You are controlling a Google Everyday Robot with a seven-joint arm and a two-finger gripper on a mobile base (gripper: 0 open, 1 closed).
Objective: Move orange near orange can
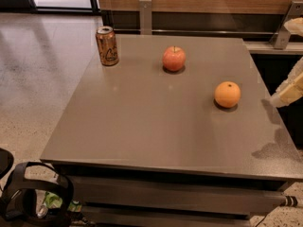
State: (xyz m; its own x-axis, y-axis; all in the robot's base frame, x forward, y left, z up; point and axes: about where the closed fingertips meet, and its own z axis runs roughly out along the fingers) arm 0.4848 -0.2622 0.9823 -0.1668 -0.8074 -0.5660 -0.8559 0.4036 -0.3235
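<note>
The orange (227,94) sits on the right side of the grey table (142,126). The orange can (107,46) stands upright at the table's far left corner. A red-pink apple (173,58) lies between them, toward the back. My gripper (288,91) shows only as a cream-coloured part at the right edge of the camera view, just off the table's right side and right of the orange. It is apart from the orange and holds nothing that I can see.
A wood-panelled wall with metal posts (145,15) runs behind the table. A black strap and base parts (33,193) lie on the floor at the lower left. Speckled floor (38,79) stretches to the left.
</note>
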